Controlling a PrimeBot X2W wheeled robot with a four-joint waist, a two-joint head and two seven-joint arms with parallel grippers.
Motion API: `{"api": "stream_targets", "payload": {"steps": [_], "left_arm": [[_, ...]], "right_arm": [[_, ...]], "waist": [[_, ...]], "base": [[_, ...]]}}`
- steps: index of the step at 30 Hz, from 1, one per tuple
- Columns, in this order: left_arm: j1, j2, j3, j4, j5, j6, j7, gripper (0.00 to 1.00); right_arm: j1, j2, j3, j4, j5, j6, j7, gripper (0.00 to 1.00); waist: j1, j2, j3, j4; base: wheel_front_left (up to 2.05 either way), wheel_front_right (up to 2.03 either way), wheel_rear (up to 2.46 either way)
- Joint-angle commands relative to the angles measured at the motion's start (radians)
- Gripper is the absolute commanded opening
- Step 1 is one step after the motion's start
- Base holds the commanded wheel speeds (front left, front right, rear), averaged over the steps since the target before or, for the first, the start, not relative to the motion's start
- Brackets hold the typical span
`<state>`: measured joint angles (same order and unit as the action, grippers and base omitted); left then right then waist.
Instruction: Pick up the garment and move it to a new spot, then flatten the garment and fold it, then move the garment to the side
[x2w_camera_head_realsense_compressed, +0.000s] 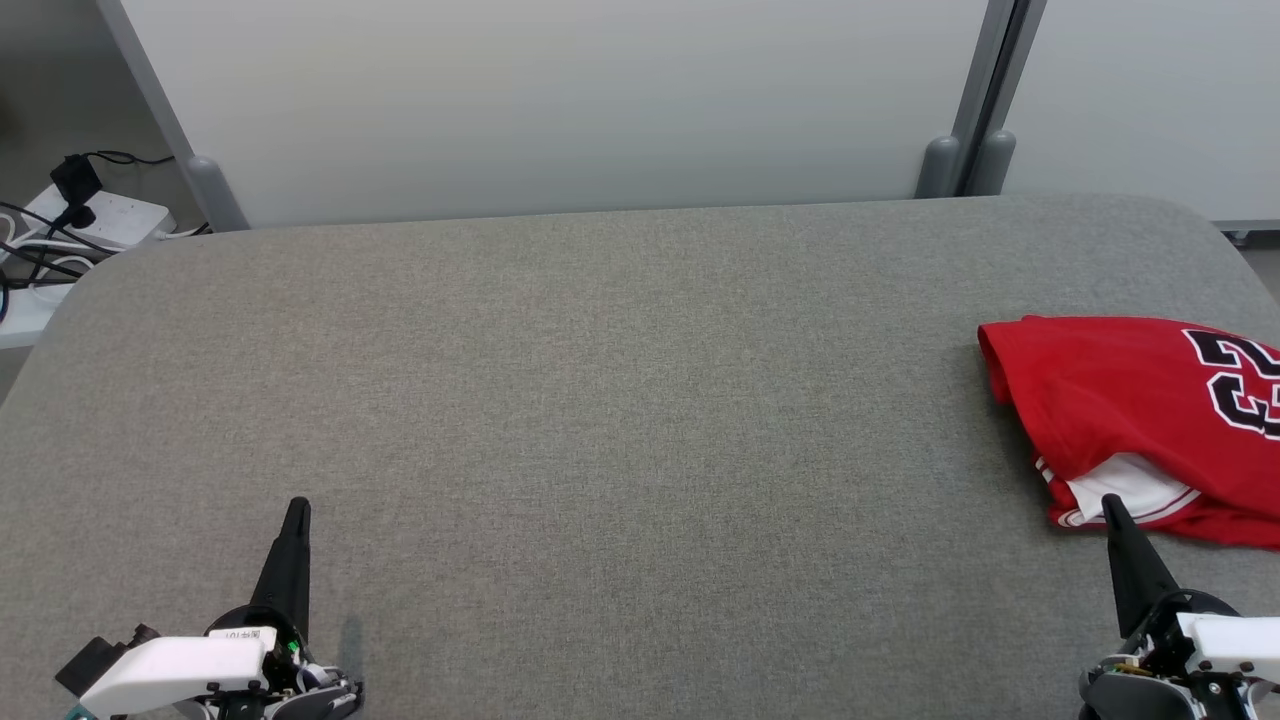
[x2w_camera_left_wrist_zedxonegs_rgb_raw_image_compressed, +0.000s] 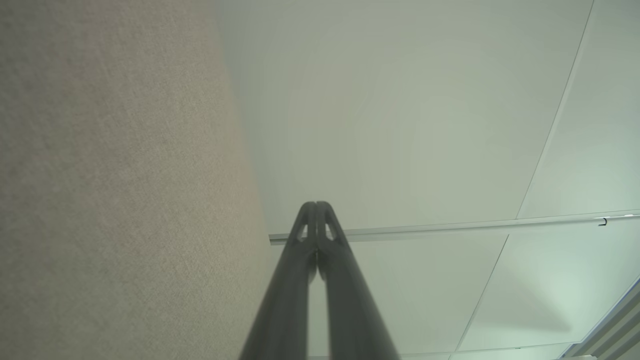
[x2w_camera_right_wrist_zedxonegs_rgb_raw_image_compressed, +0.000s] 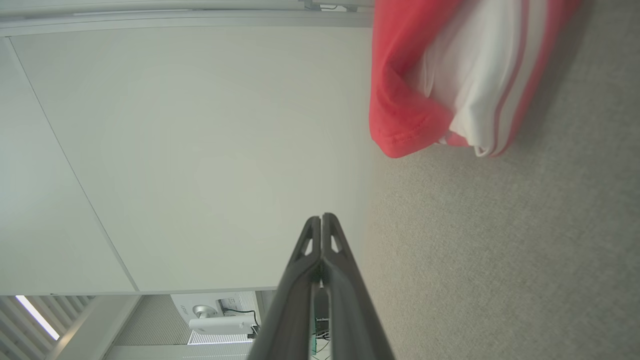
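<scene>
Grey fabric covers the desk (x2w_camera_head_realsense_compressed: 600, 350) before us, and the red garment (x2w_camera_head_realsense_compressed: 1120, 400) lies bunched at its right edge. Our left pincer (x2w_camera_head_realsense_compressed: 298, 505) and right pincer (x2w_camera_head_realsense_compressed: 1108, 503) are fully closed and empty, the right one near the garment's hem.

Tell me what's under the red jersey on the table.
The jersey lies on the grey table. At its near edge a white striped layer peeks from under the red cloth. Anything else beneath is covered by the fabric and cannot be seen.
</scene>
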<state>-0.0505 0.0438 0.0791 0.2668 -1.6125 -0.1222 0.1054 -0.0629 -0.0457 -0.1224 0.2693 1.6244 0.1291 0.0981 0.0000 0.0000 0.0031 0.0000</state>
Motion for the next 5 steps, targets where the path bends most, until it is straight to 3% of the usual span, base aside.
{"api": "stream_targets", "payload": {"steps": [1, 5], "left_arm": [[-0.057, 0.009, 0.032, -0.022, 0.002, -0.008, 0.006, 0.0], [-0.057, 0.009, 0.033, -0.022, 0.002, -0.008, 0.006, 0.0]], "right_arm": [[-0.044, -0.011, 0.018, -0.025, -0.008, 0.002, 0.008, 0.0], [-0.044, -0.011, 0.017, -0.025, -0.009, 0.002, 0.008, 0.0]], "waist": [[0.0, 0.0, 0.0, 0.0], [0.0, 0.0, 0.0, 0.0]], "base": [[0.0, 0.0, 0.0], [0.0, 0.0, 0.0]]}}
